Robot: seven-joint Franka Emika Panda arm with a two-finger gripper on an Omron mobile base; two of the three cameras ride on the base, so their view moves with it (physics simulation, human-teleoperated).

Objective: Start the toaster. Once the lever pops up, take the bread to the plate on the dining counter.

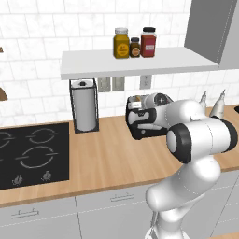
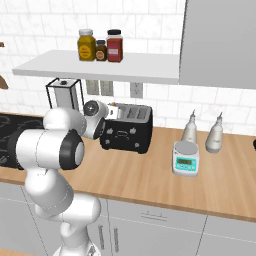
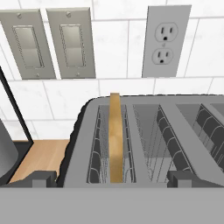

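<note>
We hover over the toaster (image 3: 148,144), gripper (image 3: 112,178) wide and empty, the bread (image 3: 115,140) seated upright in its slot; we should reach down for the lever and press squarely

The light-wood worktop (image 2: 150,175) carries the black toaster (image 2: 131,131) near the tiled wall, a paper-towel holder (image 1: 84,106) to its left, and a black stove top (image 1: 32,154) set into the far left end. Right of the toaster stand a small kitchen scale (image 2: 186,158) and two grey bottles (image 2: 215,134). Above, a white shelf (image 1: 135,63) holds three jars (image 1: 135,43).
</note>
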